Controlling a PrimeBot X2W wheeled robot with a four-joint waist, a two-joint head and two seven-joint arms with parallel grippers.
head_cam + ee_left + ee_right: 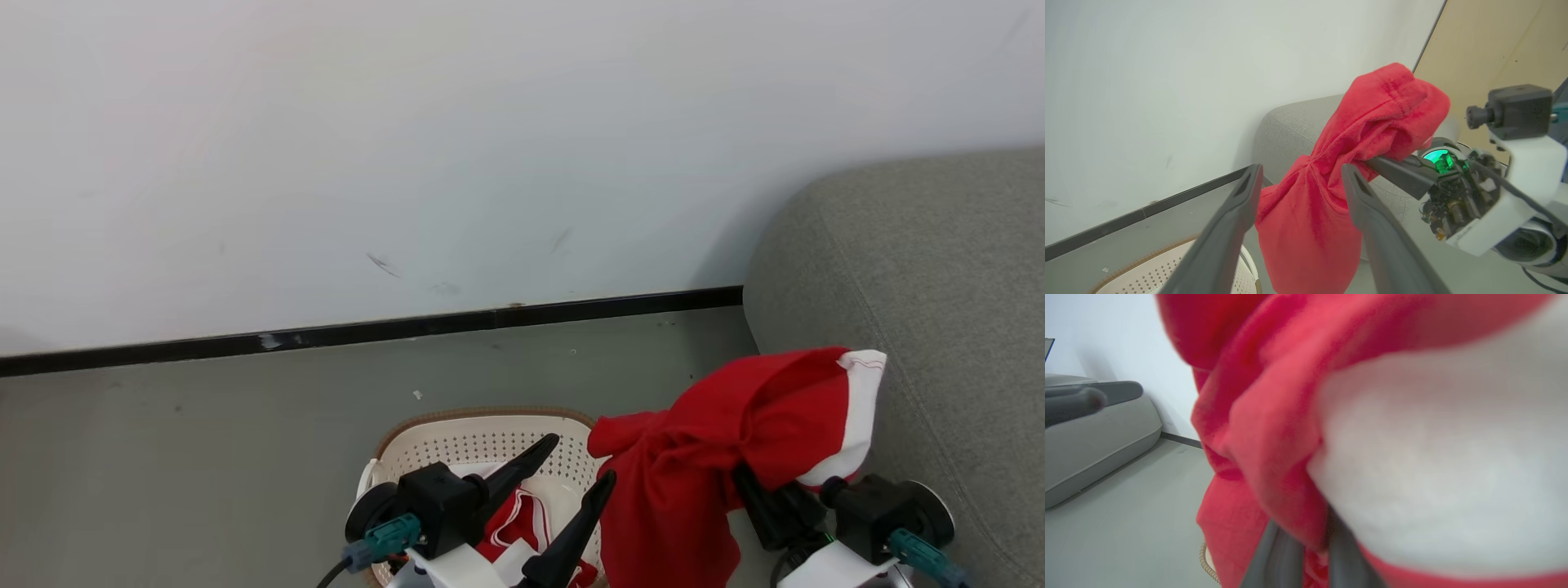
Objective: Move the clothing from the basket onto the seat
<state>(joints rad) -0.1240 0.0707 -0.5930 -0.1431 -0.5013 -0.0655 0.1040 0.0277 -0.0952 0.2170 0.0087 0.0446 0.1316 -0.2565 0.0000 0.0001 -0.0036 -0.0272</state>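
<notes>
Head view: red clothing [694, 482] hangs pinched in the right tool [758, 492].

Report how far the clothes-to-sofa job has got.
Done: one red garment is out of the basket. In hand: the right pincer is shut on it, hanging it beside the seat, not on it; the left pincer is open over the basket. Left: lay it on the seat, then fetch the red-and-white clothing lying in the basket.

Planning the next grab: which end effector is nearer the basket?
Left. The left end effector hangs open above the basket; the right end effector is off beside it, shut on a red garment near the sofa.
</notes>
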